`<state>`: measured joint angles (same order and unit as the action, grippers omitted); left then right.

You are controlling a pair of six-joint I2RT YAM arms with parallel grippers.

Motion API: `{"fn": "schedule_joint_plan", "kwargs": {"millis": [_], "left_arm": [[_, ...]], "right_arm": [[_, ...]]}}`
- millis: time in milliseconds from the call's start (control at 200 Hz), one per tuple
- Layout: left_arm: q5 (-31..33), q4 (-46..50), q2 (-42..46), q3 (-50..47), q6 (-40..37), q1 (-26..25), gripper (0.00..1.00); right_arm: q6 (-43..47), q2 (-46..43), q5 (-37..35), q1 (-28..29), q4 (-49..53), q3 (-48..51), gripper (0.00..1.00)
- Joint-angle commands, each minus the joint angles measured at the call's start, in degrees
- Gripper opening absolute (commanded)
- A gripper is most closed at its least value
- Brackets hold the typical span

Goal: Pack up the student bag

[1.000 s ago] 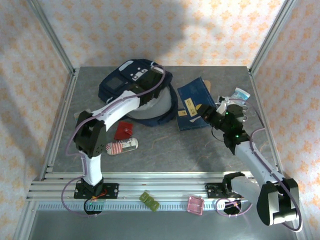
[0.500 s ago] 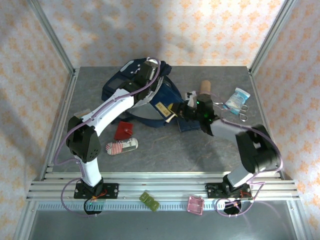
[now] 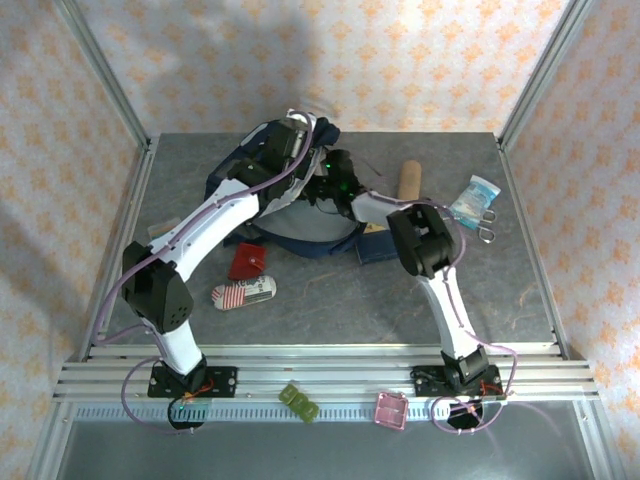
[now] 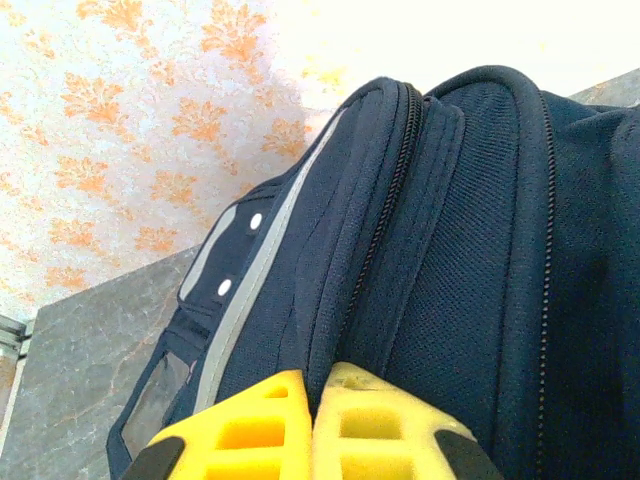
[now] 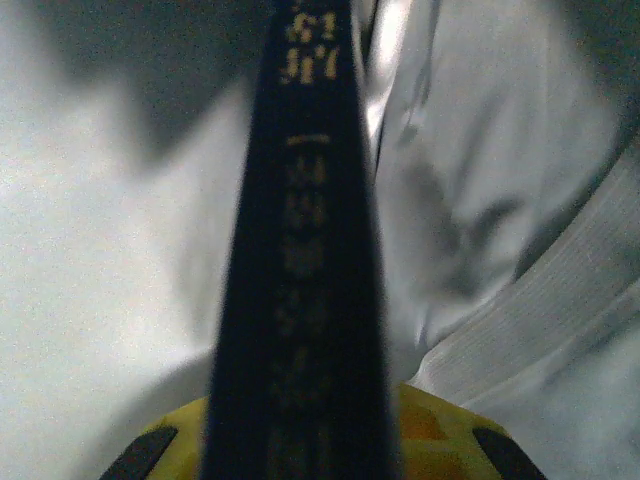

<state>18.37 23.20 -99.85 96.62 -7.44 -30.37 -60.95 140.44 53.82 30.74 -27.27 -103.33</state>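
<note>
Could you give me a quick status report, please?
Left claw shut on bag edge. Right claw shut on book, inside bag's grey lining. No obstruction seen.

Matt, coarse-woven cloth on big navy-blue backpack point(image 4: 460, 230); faint sheen on its pale grey stripe point(image 4: 262, 258). Matt moulded plastic on yellow finger pads point(image 4: 250, 435). Smooth spine w/ gold print on thin navy-blue book point(image 5: 300, 250); soft-sheen cloth on pale grey lining point(image 5: 110, 290).

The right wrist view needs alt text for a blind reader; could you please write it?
A thin navy-blue book with yellow lettering, seen edge-on and blurred, runs up the middle, held in the yellow right gripper. Creased pale grey fabric lies behind it.
</note>
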Motion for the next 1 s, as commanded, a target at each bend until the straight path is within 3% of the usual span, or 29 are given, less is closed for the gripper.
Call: {"fn": "schedule_joint_plan", "kwargs": {"millis": [0,65,130,190,285,440,636,836,956,996], "left_arm": [[0.8,-5.0,4.1,2.6,0.3,-0.3,0.00],[0.9,-5.1,3.9,1.9,0.8,-0.3,0.00],[1.3,-5.7,3.9,0.6,1.3,-0.3,0.00],[2.1,-6.4,3.8,-0.8,1.6,-0.2,0.00],[3.5,-6.8,3.2,-2.2,2.1,0.1,0.00],[4.5,-7.3,2.2,-3.6,3.6,1.8,0.00],[8.6,-9.2,1.1,-6.2,2.9,2.4,0.00],[13.1,-11.4,-1.5,-10.7,1.1,2.9,0.00],[11.4,-11.2,-1.9,-12.3,3.1,2.7,0.00],[10.1,-10.2,-1.9,-12.0,4.5,2.5,0.10]], "right_arm": [[-2.3,7.9,-2.1,1.5,7.8,-15.4,0.08],[-2.3,12.2,-2.9,1.8,12.9,-22.9,0.17],[-0.9,13.8,-2.9,1.8,17.0,-26.2,0.38],[3.3,11.6,-4.2,1.7,22.3,-24.6,0.55],[9.0,3.6,-5.9,1.2,26.0,-14.8,0.67],[14.0,-12.6,-8.6,-0.9,24.5,7.3,0.72],[20.3,-29.0,-11.6,-3.5,26.5,24.9,0.72],[26.3,-43.4,-20.2,-7.7,33.7,36.3,0.72],[29.4,-48.2,-27.6,-11.8,37.8,41.9,0.71],[30.2,-48.8,-29.9,-13.4,38.8,43.5,0.70]]}}
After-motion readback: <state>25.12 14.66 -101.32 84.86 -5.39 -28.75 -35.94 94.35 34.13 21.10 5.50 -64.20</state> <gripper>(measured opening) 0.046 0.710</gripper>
